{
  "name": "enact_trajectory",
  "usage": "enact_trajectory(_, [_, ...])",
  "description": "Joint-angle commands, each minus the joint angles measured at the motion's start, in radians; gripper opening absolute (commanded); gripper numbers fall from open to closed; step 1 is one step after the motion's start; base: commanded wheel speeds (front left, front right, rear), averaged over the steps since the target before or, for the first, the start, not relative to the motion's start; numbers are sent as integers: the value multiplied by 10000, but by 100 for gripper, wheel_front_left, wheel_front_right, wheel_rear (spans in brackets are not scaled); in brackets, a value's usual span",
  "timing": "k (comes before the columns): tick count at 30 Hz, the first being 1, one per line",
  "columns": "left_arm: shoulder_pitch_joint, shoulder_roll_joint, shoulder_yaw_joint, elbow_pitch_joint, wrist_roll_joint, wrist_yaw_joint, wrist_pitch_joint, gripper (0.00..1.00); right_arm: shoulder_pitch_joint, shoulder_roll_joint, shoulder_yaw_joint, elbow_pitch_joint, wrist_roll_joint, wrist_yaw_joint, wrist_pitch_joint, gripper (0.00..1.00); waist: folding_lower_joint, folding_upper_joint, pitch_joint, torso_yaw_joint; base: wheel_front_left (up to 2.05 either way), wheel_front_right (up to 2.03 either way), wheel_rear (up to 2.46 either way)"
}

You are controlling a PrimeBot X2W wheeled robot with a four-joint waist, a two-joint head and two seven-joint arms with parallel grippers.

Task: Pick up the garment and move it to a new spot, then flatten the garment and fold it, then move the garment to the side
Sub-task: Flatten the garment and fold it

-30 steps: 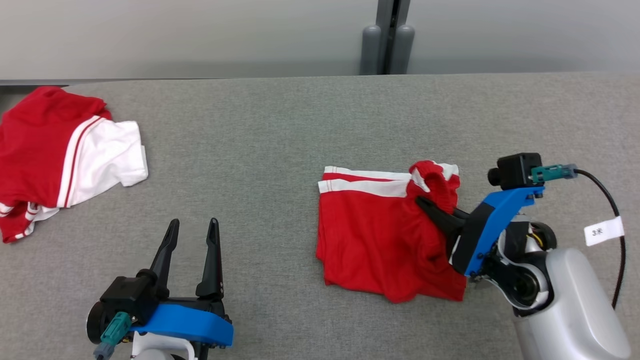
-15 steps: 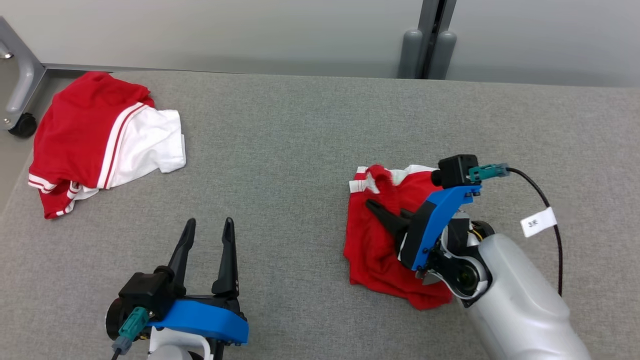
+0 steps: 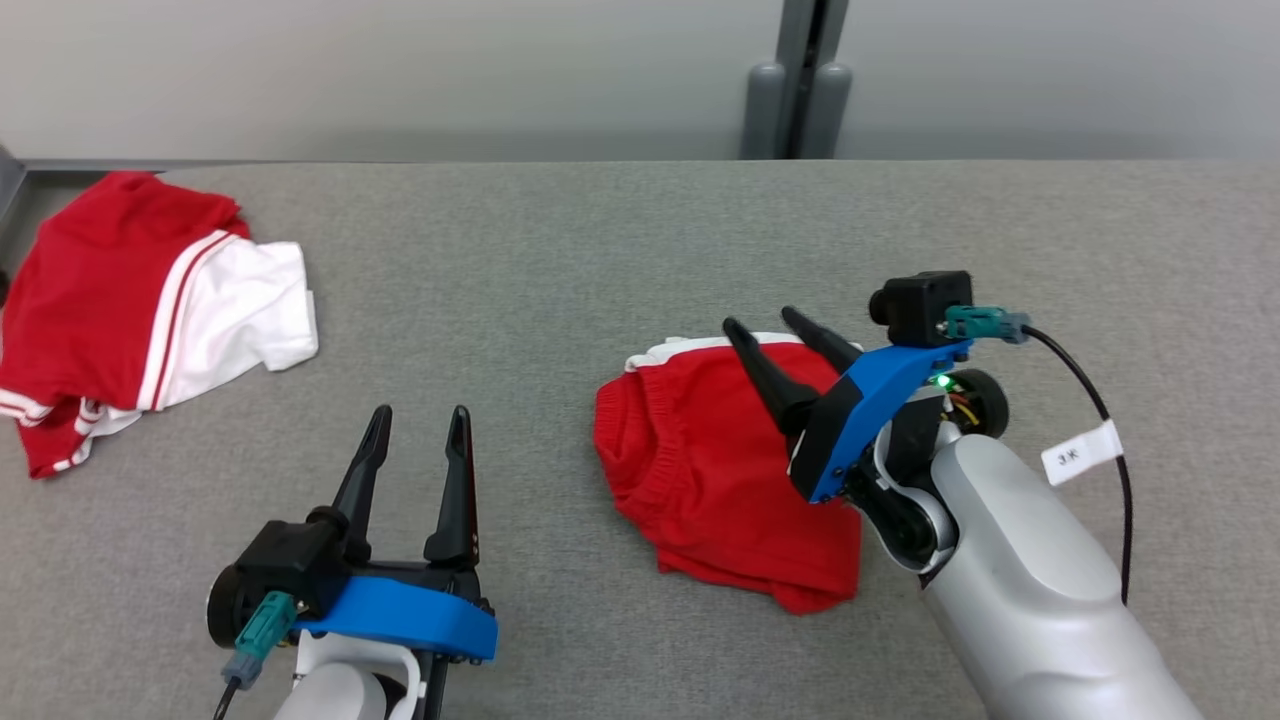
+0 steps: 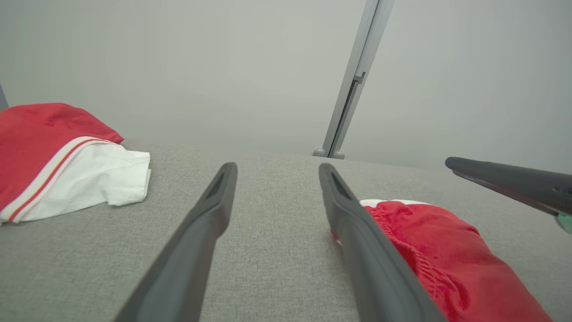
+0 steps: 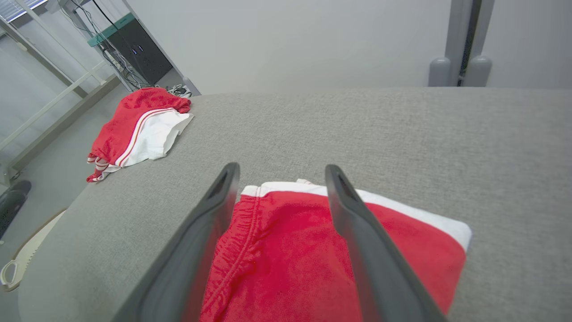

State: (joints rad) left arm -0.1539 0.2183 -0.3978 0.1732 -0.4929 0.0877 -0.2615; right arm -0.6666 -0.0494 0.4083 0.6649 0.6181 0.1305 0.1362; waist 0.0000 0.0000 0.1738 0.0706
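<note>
A red knit garment with a white band along its far edge and a gathered waistband on its left side (image 3: 720, 480) lies folded into a compact shape on the grey fabric-covered desk (image 3: 560, 260). The right gripper (image 3: 758, 320) hangs over the garment's far right part, its two long dark fingers spread apart and grasping nothing. In the right wrist view the red cloth shows between and beneath them, apart from the fingers. The left gripper (image 3: 420, 412) rests well to the left of the garment and a little nearer the robot, its fingers likewise spread wide and empty, pointing away from the robot. A second, crumpled red-and-white piece of clothing (image 3: 150, 300) lies far to the left of the garment, at the desk's left edge. A grey upright post (image 3: 797, 90) stands against the pale wall beyond the garment, behind the desk's far edge.
</note>
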Motion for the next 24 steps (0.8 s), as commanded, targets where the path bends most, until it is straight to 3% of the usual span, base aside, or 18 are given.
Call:
enact_trajectory(1, [-238, -32, 83, -76, 125, -64, -47, 100, 188, -21, -298, -138, -775, 4, -486, 100, 0, 0, -150, -276, 0, 0, 0])
enact_trajectory(12, [21, -381, 284, 386, 328, -55, -48, 100, 3077, -19, -2638, -2205, -4009, 5, -2378, 100, 0, 0, -713, -1041, 0, 0, 0])
enact_trajectory(16, [419, -417, 602, 587, 410, 13, -48, 100, 4363, -14, -3169, -3069, -4052, 5, -2932, 100, 0, 0, -962, -1157, 0, 0, 0])
enact_trajectory(24, [1470, -516, 1293, 554, 543, 152, -47, 100, 5671, -16, -3256, -3554, -3601, 5, -3440, 100, 0, 0, -1229, -1302, 0, 0, 0])
